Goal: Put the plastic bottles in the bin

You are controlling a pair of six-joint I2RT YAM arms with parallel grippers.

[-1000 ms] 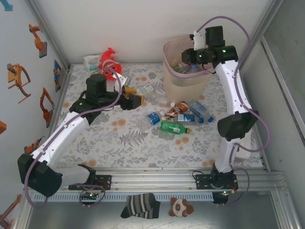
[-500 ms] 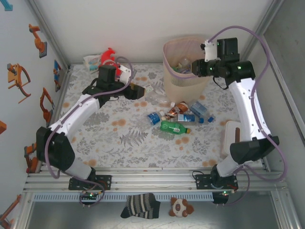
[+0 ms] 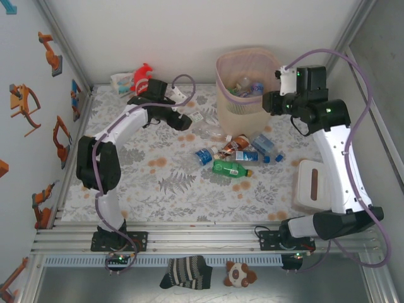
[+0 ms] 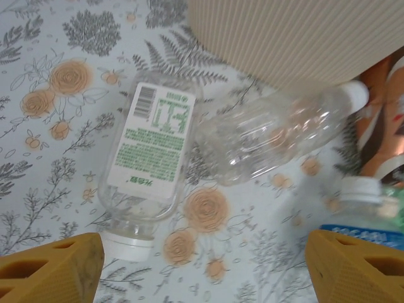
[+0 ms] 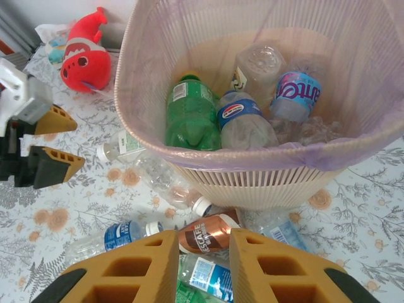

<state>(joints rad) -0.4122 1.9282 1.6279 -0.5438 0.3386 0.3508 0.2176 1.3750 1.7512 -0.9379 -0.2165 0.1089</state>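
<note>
**Bin** (image 3: 242, 108): upright at the far middle of the floral surface (image 3: 158, 189); translucent liner folded over its rim; perforated band below the rim.

**Contents of bin:** green bottle (image 5: 189, 120); blue-labelled clear bottle (image 5: 243, 120) beside it; purple-labelled bottle (image 5: 293, 95); ribbed clear bottle (image 5: 255, 66) toward the back.

**Loose bottles at the bin's near foot:** brown coffee bottle (image 5: 208, 233), on its side, close to the wall; blue water bottle (image 3: 204, 156); green soda bottle (image 3: 230, 168), on its side, nearest the arms' bases.

**Loose bottles left of the bin:** white-labelled clear bottle (image 4: 151, 164), on its side, green print on the label, white cap toward the camera; bare clear bottle (image 4: 278, 142), on its side, one end just beside the first, capped end near the bin's wall.

**Left tool** (image 4: 203, 268): jaws spread wide, nothing between them; hovering low over the surface, the white-labelled bottle's cap just beside one finger.

**Right tool** (image 5: 203, 265): fingers drawn close together, empty; poised at the bin's right side, near rim height.

**Red fish plush** (image 3: 144, 74): far left corner, well apart from the bin.
</note>
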